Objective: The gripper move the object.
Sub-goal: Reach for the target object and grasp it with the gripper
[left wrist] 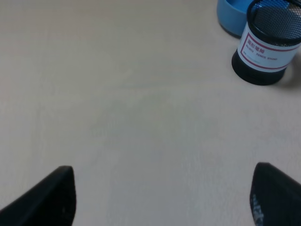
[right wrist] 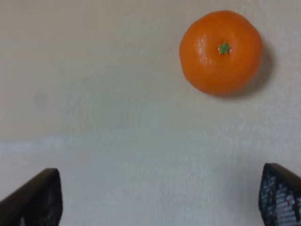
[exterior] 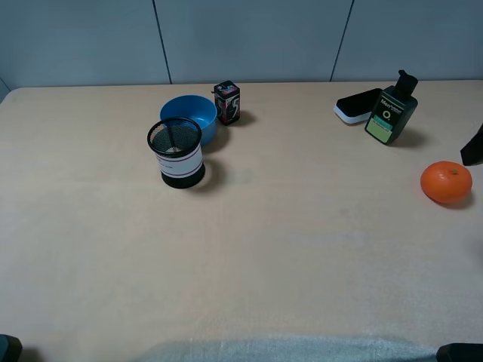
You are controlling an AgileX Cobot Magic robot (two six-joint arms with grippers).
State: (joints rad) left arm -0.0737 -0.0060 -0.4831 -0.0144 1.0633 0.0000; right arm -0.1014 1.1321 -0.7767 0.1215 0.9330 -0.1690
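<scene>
The object, a small orange mandarin with a green stem spot, lies on the table near the right edge. In the right wrist view the mandarin sits ahead of my right gripper and off to one side, well apart from it. That gripper is open, its black fingertips spread wide with only bare table between them. My left gripper is also open over bare table, holding nothing.
A black mesh pen cup stands in front of a blue bowl, with a small dark box behind. At the back right are a dark bottle and a black-and-white case. A black shape pokes in at the right edge.
</scene>
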